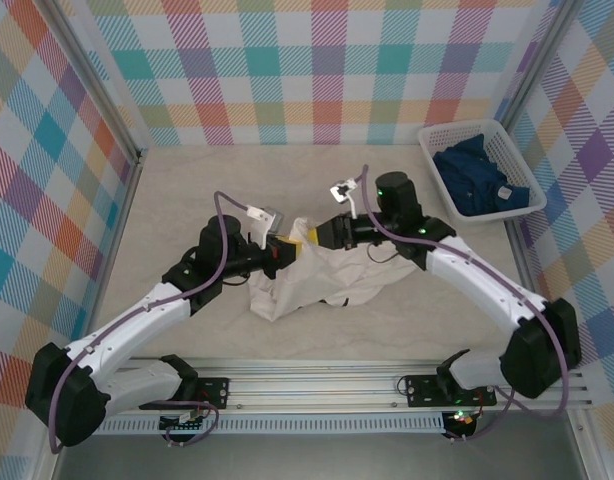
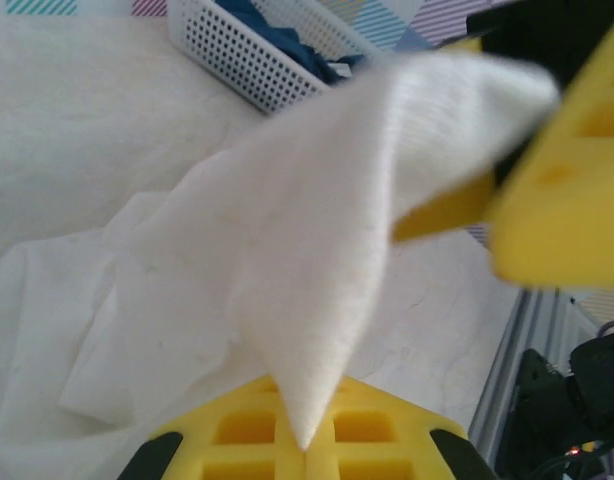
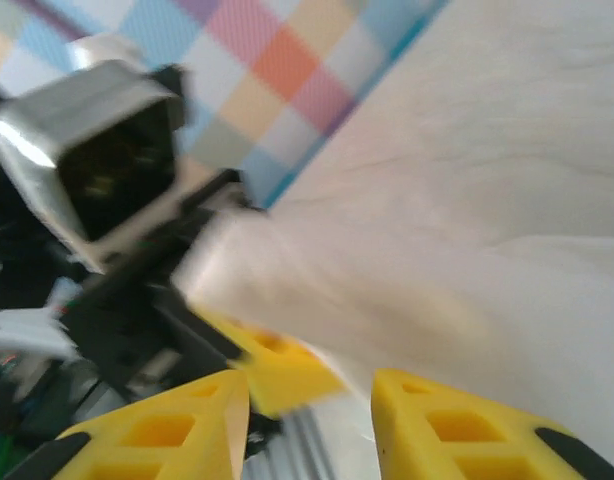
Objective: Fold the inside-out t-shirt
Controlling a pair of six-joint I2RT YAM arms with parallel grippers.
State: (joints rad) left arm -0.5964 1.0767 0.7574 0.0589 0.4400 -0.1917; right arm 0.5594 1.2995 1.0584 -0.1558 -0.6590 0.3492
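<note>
Note the enclosure first: plaid-patterned walls (image 1: 327,60) in pastel checks close off three sides of the cell around the inside-out t-shirt (image 1: 317,280). The pale, faintly mottled tabletop (image 1: 187,190) lies under the t-shirt and spreads out bare on all sides of it. An aluminium rail (image 1: 337,375) runs along the table edge nearer to the arm bases than the t-shirt is.

Locate the t-shirt near the middle of the tabletop. It lies crumpled, with its upper edge lifted off the surface between the two grippers. Both arms reach inward toward it, the left arm (image 1: 137,320) from its left and the right arm (image 1: 477,280) from its right.

Find the white plastic basket (image 1: 442,140) well apart from the t-shirt, beyond it and to its right, against the right wall. A dark blue garment (image 1: 477,180) lies bunched inside the basket.

Check the left gripper (image 1: 287,252) at the t-shirt's raised upper-left edge. In the left wrist view its yellow fingers (image 2: 247,430) are pressed together, pinching a pointed tip of the white cloth (image 2: 287,260).

Check the right gripper (image 1: 309,235) just beside the left one, at the same raised edge. In the right wrist view the right gripper (image 3: 312,410) has its fingers spread with a clear gap. In the left wrist view the cloth runs up against these fingers (image 2: 557,200); you cannot tell whether they touch it.
</note>
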